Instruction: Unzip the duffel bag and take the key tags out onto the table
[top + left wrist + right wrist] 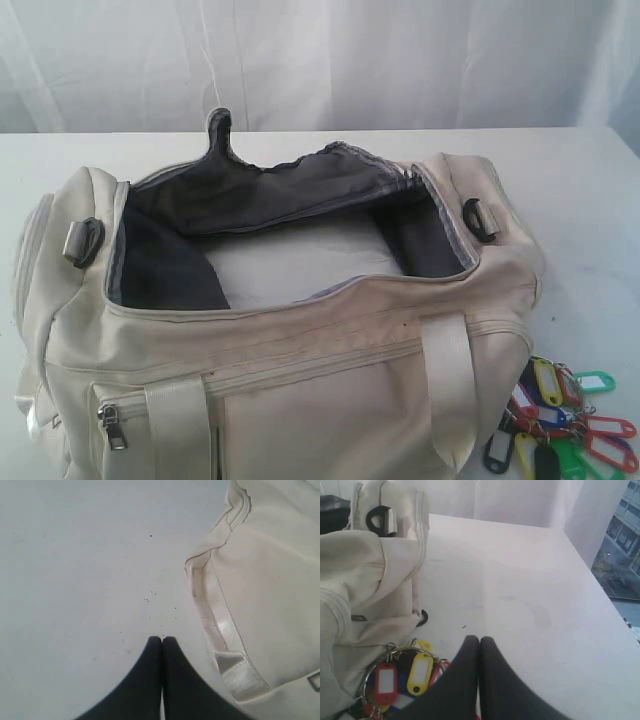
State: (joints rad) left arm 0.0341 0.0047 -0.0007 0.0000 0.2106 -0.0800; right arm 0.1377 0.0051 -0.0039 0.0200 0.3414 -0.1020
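Across the centre of the exterior view, the large cream fabric duffel bag (300,370) lies with its top zip undone and its dark grey lining exposed. The bunch of red, yellow, green, blue and black plastic key tags (565,420) rests on the wide white table (600,200) at lower right of the frame, just beside the bag's end. Judged from this layout, the task looks complete, so the step in hand is a clean retreat: the right gripper (479,639) should rise straight up, clear of the rings. Neither gripper appears in the exterior view. Only the right wrist view shows that gripper's jaws pressed together, empty, close by the tags. Only the left wrist view shows the left gripper (162,639), jaws nearly together, most likely on something thin, over bare table beside a satin strap (220,630).
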